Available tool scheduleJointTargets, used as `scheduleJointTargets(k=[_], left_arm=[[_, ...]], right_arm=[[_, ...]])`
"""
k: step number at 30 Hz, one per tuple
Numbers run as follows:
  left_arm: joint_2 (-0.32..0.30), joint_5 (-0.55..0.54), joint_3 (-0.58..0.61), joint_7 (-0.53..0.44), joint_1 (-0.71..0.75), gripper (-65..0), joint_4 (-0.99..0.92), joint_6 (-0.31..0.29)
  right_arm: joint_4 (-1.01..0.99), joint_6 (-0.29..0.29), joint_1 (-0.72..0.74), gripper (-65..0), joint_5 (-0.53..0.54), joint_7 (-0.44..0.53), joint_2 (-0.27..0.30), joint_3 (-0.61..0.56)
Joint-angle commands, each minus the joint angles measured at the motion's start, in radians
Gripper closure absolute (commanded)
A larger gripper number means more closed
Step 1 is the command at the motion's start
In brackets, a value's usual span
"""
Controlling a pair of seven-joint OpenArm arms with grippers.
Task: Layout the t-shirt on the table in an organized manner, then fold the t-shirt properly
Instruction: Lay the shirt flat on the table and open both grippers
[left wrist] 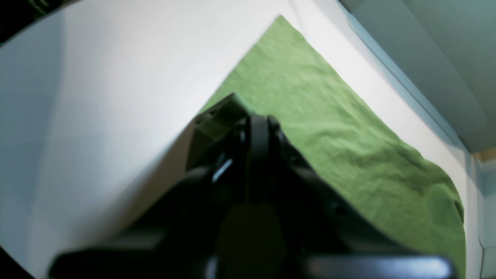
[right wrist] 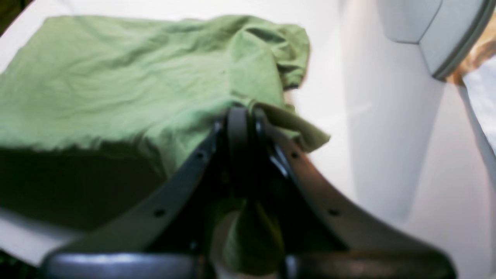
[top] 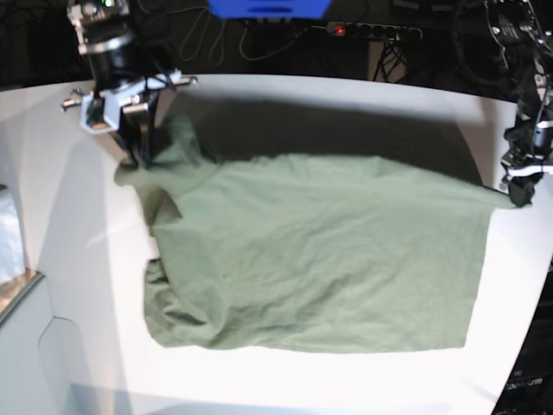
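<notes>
The olive t-shirt (top: pixel 320 251), a soft, limp, creased knit, lay spread across the middle of the smooth white counter (top: pixel 363 112). The right tool (top: pixel 138 154), upper left of the base view, was clamped on a bunched edge; the left tool (top: pixel 520 194), at right, pinched a corner. So light a cloth probably handles best gripped at hems or corners.

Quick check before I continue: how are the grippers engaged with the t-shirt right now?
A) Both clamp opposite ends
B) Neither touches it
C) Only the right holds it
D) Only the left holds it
A: the right gripper pinches the t-shirt at one end and the left gripper its opposite corner.
</notes>
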Motion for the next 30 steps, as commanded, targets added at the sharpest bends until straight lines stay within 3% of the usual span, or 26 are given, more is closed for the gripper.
scheduleJointTargets(k=[1, 12, 21, 26, 30], left_arm=[[-0.016, -0.005, -0.008, -0.026, 0.019, -0.2, 0.018, -0.005], [-0.009, -0.01, -0.043, -0.026, 0.108, -0.2, -0.025, -0.005], [-0.009, -0.012, -0.122, -0.021, 0.139, -0.2, 0.037, -0.006], [0.01, -0.012, -0.122, -0.018, 0.142, -0.2, 0.033, -0.006], [0.024, -0.01, -0.122, -0.024, 0.16, -0.2, 0.035, -0.006]], right_arm=[[0.008, 0.002, -0.013, 0.0, 0.01, 0.039, 0.001, -0.004], [-0.189, 0.002, -0.022, 0.0, 0.005, 0.039, 0.001, -0.015], [-0.219, 0.002, -0.053, 0.0, 0.005, 0.028, 0.076, -0.087], [-0.219, 0.002, -0.043, -10.9, 0.004, -0.087, 0.084, -0.09], [-0.207, 0.002, -0.053, -20.2, 0.005, -0.096, 0.103, -0.085]])
